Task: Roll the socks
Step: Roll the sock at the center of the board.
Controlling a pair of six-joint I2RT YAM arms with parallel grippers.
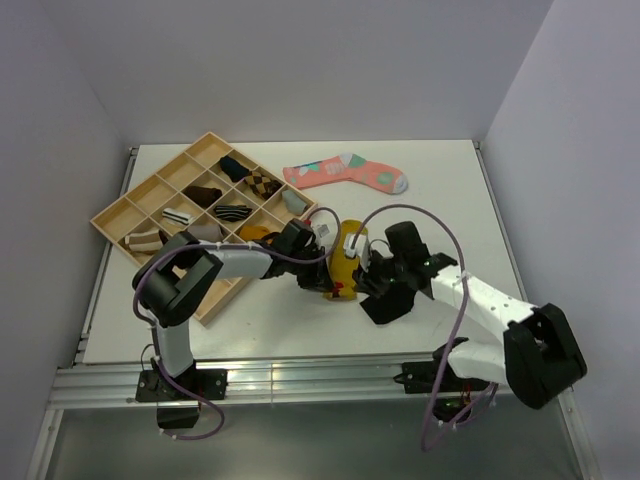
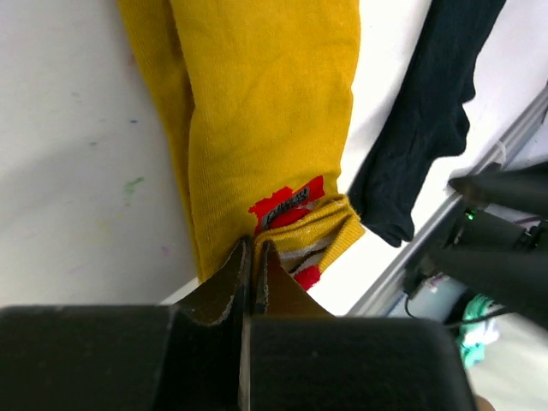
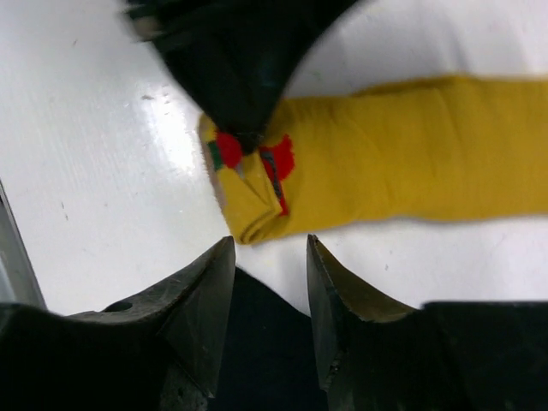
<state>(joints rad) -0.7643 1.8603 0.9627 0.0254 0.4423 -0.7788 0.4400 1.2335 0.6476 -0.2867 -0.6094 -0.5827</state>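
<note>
From above, one yellow sock [image 1: 347,258] lies mid-tabletop, with the left hand [image 1: 328,280] at its nine o'clock and the right hand [image 1: 368,278] at three; one pink sock [image 1: 345,172] lies at twelve, one tray [image 1: 150,177] at ten. The left wrist view shows that hand pinched shut on the turned-over cuff [image 2: 308,235], with one black sock [image 2: 424,120] flat at two o'clock. The right wrist view shows its hand half open and empty, the cuff at twelve. Rolling looks barely begun; both socks remain.

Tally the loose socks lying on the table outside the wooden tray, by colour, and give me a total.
Yellow sock: 1
Black sock: 1
Pink patterned sock: 1
Total: 3
</note>
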